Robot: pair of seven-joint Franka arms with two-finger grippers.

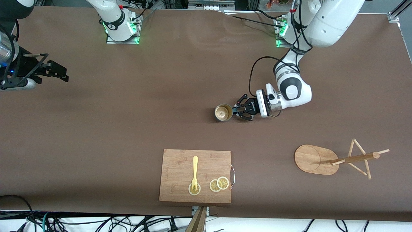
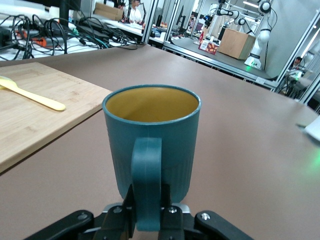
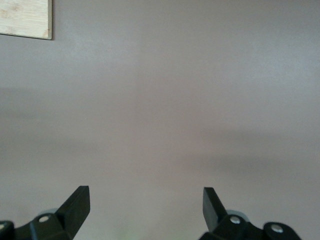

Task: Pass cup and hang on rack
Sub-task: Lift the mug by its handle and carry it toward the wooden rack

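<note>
Teal cup (image 1: 223, 112) in left pincer (image 1: 237, 111)

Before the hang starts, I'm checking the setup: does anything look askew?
No: the rack stands upright, its post and pegs up off the table. The cup stands upright, its handle between the left gripper jaws.

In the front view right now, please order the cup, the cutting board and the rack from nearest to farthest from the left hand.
1. cup: at the left hand, its handle between the fingers.
2. cutting board: nearer the camera.
3. rack: toward the left arm's end.
</note>
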